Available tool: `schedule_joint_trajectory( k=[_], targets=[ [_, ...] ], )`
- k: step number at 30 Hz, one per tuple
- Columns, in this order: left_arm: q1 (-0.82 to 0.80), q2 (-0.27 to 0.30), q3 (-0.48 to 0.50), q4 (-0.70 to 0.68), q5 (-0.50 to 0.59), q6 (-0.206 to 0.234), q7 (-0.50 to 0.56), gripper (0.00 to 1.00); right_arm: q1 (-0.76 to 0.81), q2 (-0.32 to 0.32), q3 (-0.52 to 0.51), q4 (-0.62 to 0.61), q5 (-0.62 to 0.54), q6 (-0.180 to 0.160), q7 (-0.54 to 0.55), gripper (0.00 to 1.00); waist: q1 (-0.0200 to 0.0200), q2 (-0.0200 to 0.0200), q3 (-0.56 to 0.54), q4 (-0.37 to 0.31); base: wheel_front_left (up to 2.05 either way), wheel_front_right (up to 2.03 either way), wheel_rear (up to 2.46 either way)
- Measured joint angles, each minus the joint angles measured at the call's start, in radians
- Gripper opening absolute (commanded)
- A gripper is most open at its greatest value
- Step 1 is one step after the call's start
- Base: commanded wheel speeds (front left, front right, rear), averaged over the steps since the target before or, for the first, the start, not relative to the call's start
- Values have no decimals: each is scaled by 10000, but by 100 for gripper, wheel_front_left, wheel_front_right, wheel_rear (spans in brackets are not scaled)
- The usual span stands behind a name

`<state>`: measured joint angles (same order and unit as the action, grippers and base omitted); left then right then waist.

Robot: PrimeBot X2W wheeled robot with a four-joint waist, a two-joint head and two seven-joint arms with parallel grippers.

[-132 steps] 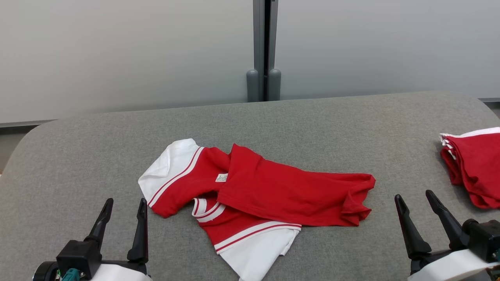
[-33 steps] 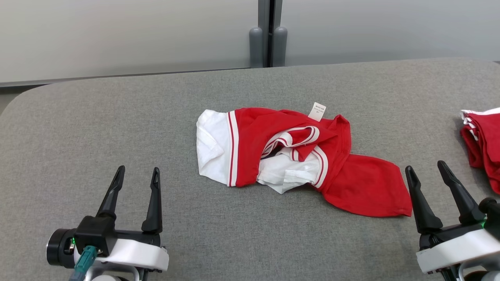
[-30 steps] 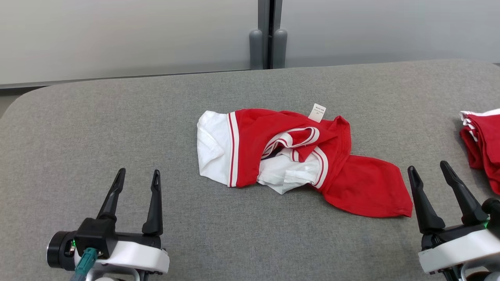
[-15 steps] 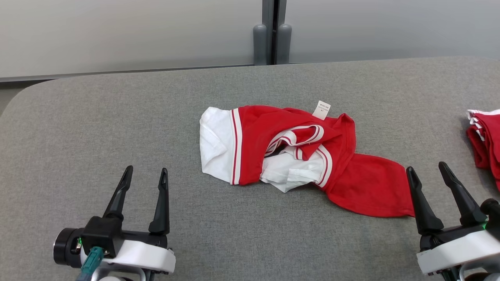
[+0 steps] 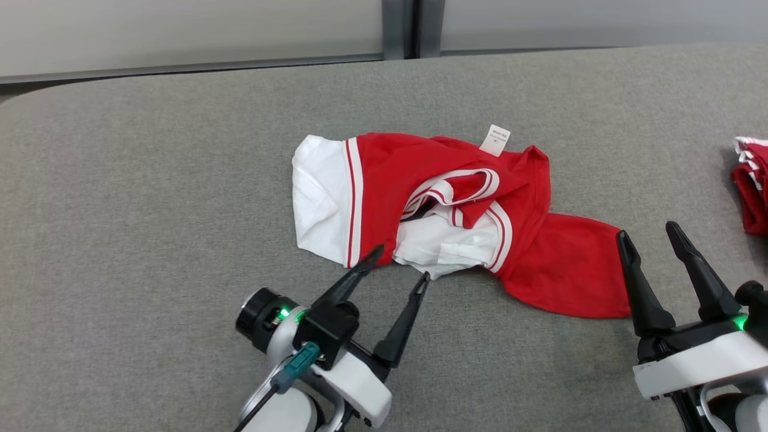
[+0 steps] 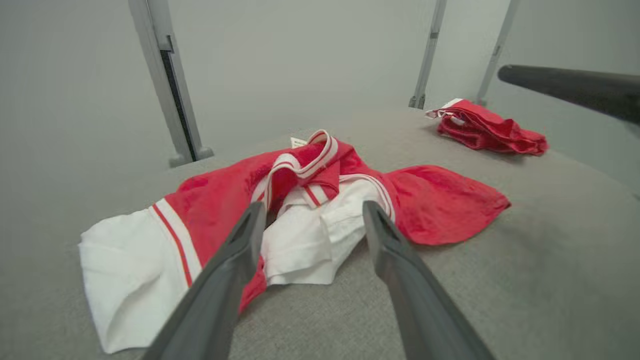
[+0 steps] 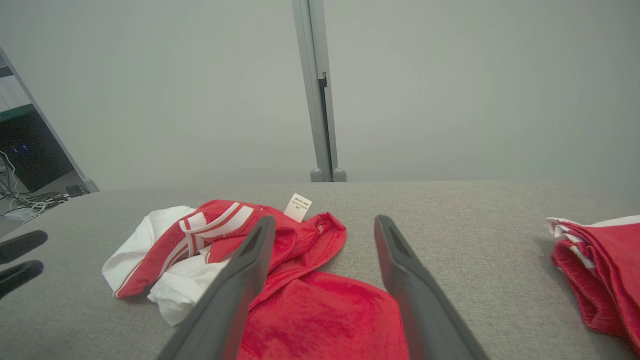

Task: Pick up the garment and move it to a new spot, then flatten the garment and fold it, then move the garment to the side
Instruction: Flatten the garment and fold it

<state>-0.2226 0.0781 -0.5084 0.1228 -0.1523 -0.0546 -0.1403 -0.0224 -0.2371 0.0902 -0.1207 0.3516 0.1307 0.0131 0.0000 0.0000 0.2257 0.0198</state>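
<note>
The garment (image 5: pixel 444 222) is found crumpled at mid counter (image 5: pixel 150 180); the left gripper (image 5: pixel 402 263), fingers apart, is angled at its near white fold, seemingly for a grasp; the right gripper (image 5: pixel 647 230) is held spread beside the red hem.

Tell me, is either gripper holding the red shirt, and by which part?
Nothing is held. The left gripper stands open at the near edge of the shirt; the right gripper is open beside it.
</note>
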Motion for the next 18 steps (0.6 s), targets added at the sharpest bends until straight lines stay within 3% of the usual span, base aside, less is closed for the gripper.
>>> schedule_joint_trajectory(
  k=[7, 12, 13, 14, 18],
  targets=[
    [-1100, -257, -976, 2046, -556, -412, -140, 100, -456, 13, 230, 284, 215, 0, -247, 100, 0, 0, 576, -705, 0, 0, 0],
    [-1967, -290, -1179, 3323, -1024, -249, -349, 100, -635, 33, 261, 514, 355, 0, -476, 100, 1, 0, 936, -1169, 0, 0, 0],
    [-2113, -282, -1241, 3545, -1085, -176, -364, 87, -663, 46, 272, 556, 382, 0, -487, 100, 0, 0, 993, -1249, 0, 0, 0],
    [-2215, -282, -1277, 3682, -1315, -155, -458, 0, -680, 52, 314, 602, 431, -2, -518, 100, 0, 0, 1052, -1323, 0, 0, 0],
    [-2599, -297, -1486, 4065, -1599, 119, -729, 0, -772, 63, 320, 754, 512, 0, -642, 100, 0, 0, 1228, -1501, 0, 0, 0]
  ],
)
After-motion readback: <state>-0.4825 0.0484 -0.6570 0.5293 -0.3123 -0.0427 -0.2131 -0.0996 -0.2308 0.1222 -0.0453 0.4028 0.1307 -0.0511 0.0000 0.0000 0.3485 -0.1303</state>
